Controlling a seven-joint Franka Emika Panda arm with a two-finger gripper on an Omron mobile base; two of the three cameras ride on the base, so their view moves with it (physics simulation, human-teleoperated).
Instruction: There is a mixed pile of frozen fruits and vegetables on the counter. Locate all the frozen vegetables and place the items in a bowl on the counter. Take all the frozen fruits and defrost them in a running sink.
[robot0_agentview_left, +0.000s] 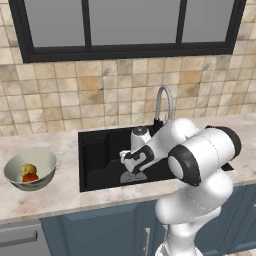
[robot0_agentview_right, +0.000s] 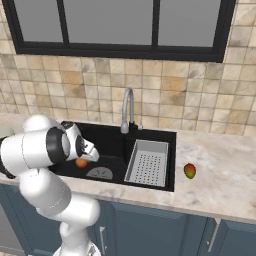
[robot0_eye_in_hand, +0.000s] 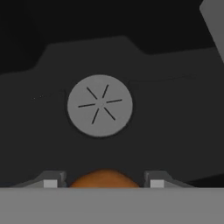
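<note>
Sitting at the left on the counter (robot0_agentview_left: 65, 192), the bowl (robot0_agentview_left: 31, 169) holds the yellowish piece (robot0_agentview_left: 28, 169) and the red piece (robot0_agentview_left: 31, 177). Over the sink (robot0_agentview_right: 107, 150) and its drain (robot0_eye_in_hand: 99, 105), the hand (robot0_eye_in_hand: 103, 183) pinches the orange ball (robot0_eye_in_hand: 104, 179). Right of the sink, the red-green oval piece (robot0_agentview_right: 189, 170) lies on the counter.

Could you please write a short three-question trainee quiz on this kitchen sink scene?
1. True or false: the small orange ball sits between the gripper fingers above the large black rectangular sink.
2. Where does the small red-green oval mango-like fruit lie?
A. in the sink
B. on the beige marbled stone counter
C. in the bowl
3. Which pieces lie in the wide pale grey-green bowl?

Key: 1 true; 2 B; 3 the yellowish-green piece and the red round piece.
</note>
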